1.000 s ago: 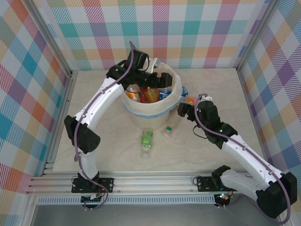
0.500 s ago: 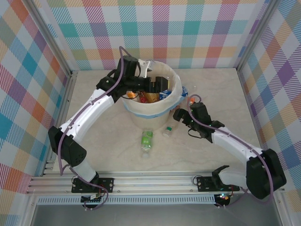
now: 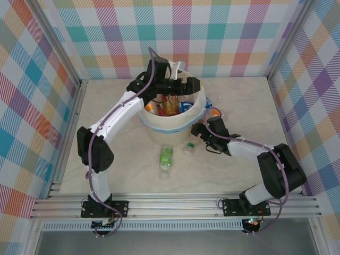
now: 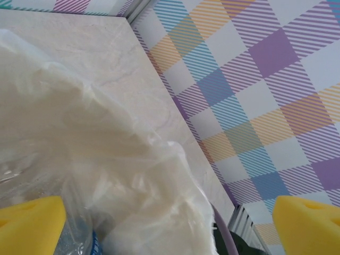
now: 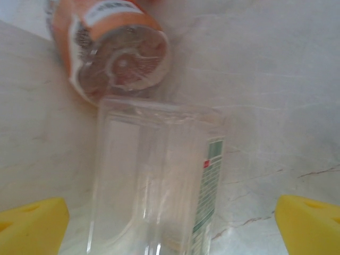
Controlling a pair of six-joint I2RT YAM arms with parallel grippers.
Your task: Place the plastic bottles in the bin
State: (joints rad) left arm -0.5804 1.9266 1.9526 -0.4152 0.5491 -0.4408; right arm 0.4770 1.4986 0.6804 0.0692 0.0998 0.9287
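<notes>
1. Already heaped inside the bin (image 3: 157, 121), several plastic bottles (image 3: 171, 106) show orange and blue labels; the bin stands mid-desk, toward the far side.
2. Out on the desk (image 3: 106, 127), in front of the bin, a green-labelled bottle (image 3: 166, 158) lies on its side, with a small green-capped bottle (image 3: 189, 145) just to its right.
3. Right of the bin, close to its wall, lies an orange-labelled bottle (image 3: 214, 112).
4. Low at the bin's right base sits my right tool (image 3: 198, 129). Its wrist camera shows a clear bottle (image 5: 154, 175) lying lengthwise on the desk between my yellow pads (image 5: 32, 226). They are spread wide, neither touching it. The round base of an orange bottle (image 5: 119, 58) sits right at the clear one's far end. Whether these two are bottles already named, I cannot tell.
5. Above the bin's opening, by its right rim, hangs my left tool (image 3: 187, 85), its pads (image 4: 29, 226) set wide apart and gripping nothing.
6. Beneath that tool the bin's thin liner (image 4: 117, 159) bulges in crumpled folds; past it run bare desk and the plaid wall (image 4: 255, 79).
</notes>
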